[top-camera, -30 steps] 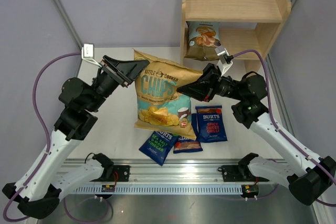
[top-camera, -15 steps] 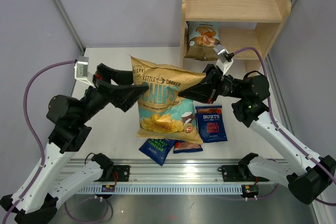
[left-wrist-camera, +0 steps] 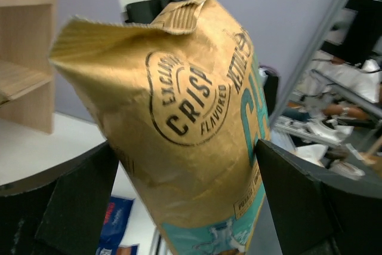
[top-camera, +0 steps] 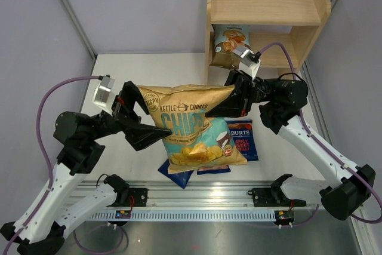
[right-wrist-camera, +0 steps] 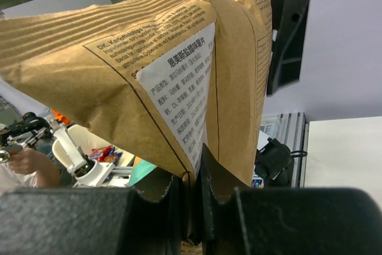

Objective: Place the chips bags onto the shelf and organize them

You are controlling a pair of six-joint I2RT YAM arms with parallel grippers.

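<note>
CHIPS bag (top-camera: 191, 126) matt kraft-look paper, crinkled; shelf (top-camera: 268, 4) pale unfinished wood; table (top-camera: 137, 70) smooth, matt white

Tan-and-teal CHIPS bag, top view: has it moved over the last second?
Yes. The large crinkly tan-and-teal CHIPS bag has swung lower in view, now overlapping the stationary small dark-blue BURTS bag.

The right end effector (right-wrist-camera: 192, 198) pinches a thin edge of the tan chips bag (right-wrist-camera: 119, 58), white label (right-wrist-camera: 179, 94) showing.

place: robotics lab test cell | grey panels (top-camera: 149, 10) and metal posts (top-camera: 70, 13) are enclosing the white counter (top-camera: 143, 70) beneath the left hand (top-camera: 152, 119) | slotted rail (top-camera: 197, 213) is anchoring arm bases (top-camera: 119, 189) in front of it | purple cables (top-camera: 43, 108) are trailing
</note>
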